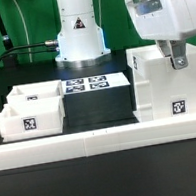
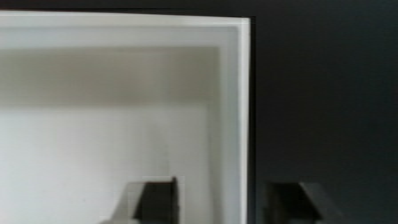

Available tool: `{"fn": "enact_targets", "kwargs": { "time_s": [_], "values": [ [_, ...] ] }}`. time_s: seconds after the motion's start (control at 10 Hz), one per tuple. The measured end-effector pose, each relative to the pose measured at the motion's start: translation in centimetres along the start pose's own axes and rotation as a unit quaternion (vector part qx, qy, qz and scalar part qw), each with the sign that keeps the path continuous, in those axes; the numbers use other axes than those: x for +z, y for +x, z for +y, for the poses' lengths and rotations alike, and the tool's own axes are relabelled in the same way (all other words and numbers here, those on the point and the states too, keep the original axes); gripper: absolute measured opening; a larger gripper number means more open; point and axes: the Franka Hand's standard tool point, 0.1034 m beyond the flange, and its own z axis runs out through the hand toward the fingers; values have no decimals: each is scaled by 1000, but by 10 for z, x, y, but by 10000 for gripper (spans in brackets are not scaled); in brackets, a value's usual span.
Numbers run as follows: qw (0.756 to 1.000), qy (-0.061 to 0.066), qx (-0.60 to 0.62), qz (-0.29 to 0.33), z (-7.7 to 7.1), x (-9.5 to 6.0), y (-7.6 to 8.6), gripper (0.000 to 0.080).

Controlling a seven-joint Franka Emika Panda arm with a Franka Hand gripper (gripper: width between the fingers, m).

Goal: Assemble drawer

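The white drawer housing (image 1: 163, 89) stands at the exterior view's right, with a square tag low on its front. Two small white trays (image 1: 28, 118) (image 1: 35, 94) sit one behind the other at the exterior view's left, and the nearer one shows a tag. My gripper (image 1: 177, 59) hangs over the housing's top, at its front wall, near the middle. In the wrist view one upright wall of the housing (image 2: 235, 110) runs between my two dark fingertips (image 2: 157, 200). The gripper (image 2: 221, 203) straddles that wall. The jaws stand apart, with a dark gap beside the wall.
The marker board (image 1: 87, 85) lies flat between the trays and the housing. A long low white border wall (image 1: 102, 139) runs along the front. The arm's white base (image 1: 79, 36) stands behind. The table is black.
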Motion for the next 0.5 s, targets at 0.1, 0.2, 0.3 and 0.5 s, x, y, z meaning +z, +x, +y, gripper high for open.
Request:
{"fn": "enact_targets", "kwargs": {
  "time_s": [0.1, 0.2, 0.3, 0.5],
  "values": [
    [1000, 0, -1, 0, 0, 0, 0, 267],
    [1000, 0, -2, 0, 0, 0, 0, 440],
    [1000, 0, -3, 0, 0, 0, 0, 606],
    [1000, 0, -6, 0, 0, 0, -1, 638]
  ]
}}
